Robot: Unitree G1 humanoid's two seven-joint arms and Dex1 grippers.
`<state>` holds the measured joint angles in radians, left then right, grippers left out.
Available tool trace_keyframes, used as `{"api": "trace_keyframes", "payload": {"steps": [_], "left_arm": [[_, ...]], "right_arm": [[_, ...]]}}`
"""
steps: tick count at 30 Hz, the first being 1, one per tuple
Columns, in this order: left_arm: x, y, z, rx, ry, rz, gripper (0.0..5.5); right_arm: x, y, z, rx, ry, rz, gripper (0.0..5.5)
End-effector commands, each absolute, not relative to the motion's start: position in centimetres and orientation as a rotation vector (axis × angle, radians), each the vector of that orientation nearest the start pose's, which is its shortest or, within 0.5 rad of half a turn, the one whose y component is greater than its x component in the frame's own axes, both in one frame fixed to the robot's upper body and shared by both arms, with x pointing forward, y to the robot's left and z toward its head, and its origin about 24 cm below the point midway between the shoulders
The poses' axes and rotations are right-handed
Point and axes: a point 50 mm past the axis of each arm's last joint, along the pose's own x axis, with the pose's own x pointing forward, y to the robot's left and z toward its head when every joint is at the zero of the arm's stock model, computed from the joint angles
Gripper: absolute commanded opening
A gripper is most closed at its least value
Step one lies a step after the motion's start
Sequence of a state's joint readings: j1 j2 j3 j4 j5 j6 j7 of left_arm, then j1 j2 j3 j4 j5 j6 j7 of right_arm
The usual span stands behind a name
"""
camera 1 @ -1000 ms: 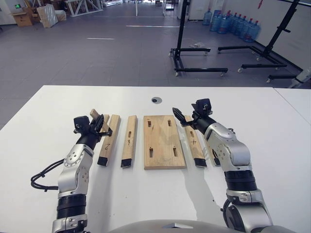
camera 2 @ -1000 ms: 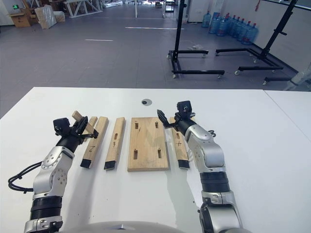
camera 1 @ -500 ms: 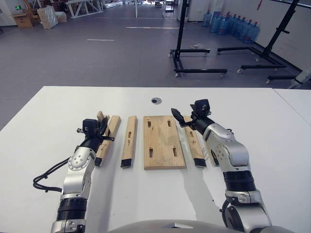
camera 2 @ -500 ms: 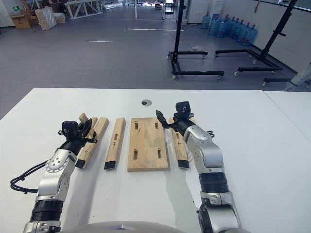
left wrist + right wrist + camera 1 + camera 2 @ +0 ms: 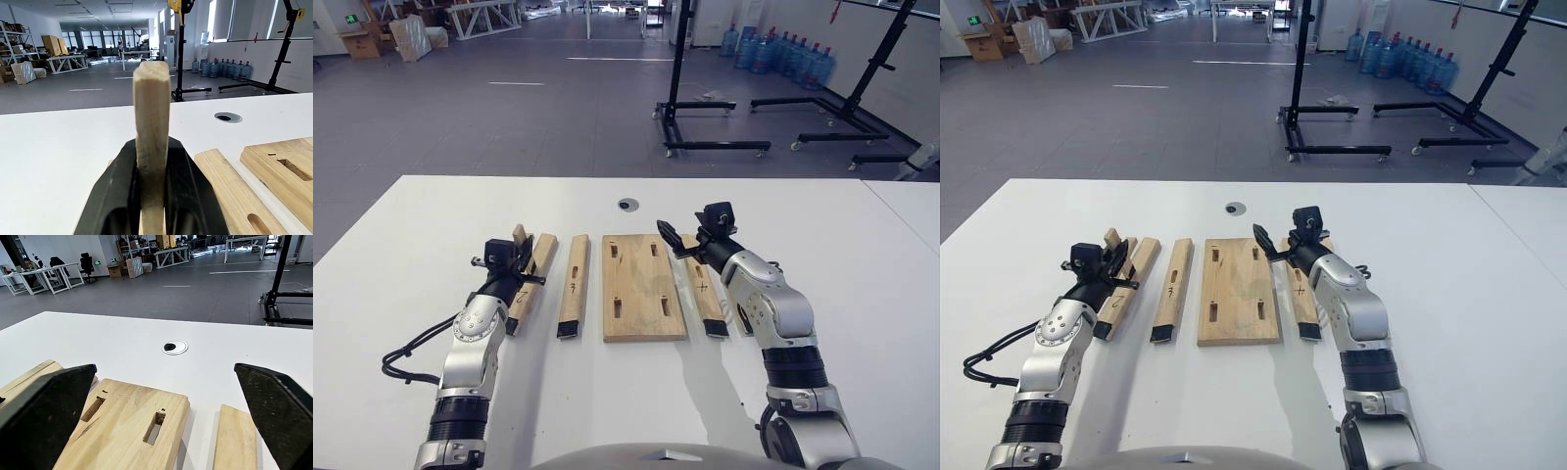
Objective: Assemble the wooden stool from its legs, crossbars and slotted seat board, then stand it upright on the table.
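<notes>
The left arm (image 5: 473, 331) and right arm (image 5: 777, 309) wear rounded silver-grey shells split by black joint rings. The left pincer (image 5: 513, 258) and right pincer (image 5: 674, 240) are matte black, wedge-fingered. A black cable (image 5: 403, 358) loops out beside the left arm

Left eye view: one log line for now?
stage: unassembled | left gripper: shut on wooden bar | right gripper: open, at seat board far corner | parts: flat on table

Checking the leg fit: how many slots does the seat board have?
4 in the seat board: far-left slot, far-right slot, near-left slot, near-right slot. None appears hidden.
</notes>
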<state>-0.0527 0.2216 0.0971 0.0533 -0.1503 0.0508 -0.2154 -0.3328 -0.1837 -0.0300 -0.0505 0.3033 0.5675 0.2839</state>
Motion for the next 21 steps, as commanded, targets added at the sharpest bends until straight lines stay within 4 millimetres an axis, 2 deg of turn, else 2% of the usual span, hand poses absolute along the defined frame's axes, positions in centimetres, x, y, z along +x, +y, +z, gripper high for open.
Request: {"api": "trace_keyframes", "payload": {"steps": [1,7,11,13,21], "left_arm": [[25.0,20.8,1.7,0.011,0.201,-0.082,1.00],[25.4,20.6,2.8,-0.015,0.156,-0.096,1.91],[26.0,20.4,4.4,0.009,0.106,-0.096,2.39],[26.6,20.4,6.1,0.029,0.055,-0.075,2.81],[28.8,19.5,15.4,0.104,-0.192,-0.064,2.81]], "right_arm": [[30.5,-14.4,9.5,0.116,0.196,0.404,5.19],[30.6,-14.4,9.5,0.116,0.193,0.401,5.19],[30.6,-14.4,9.5,0.118,0.192,0.396,5.19],[30.6,-14.4,9.5,0.119,0.191,0.395,5.19],[30.7,-14.2,9.6,0.123,0.185,0.396,5.19]]}}
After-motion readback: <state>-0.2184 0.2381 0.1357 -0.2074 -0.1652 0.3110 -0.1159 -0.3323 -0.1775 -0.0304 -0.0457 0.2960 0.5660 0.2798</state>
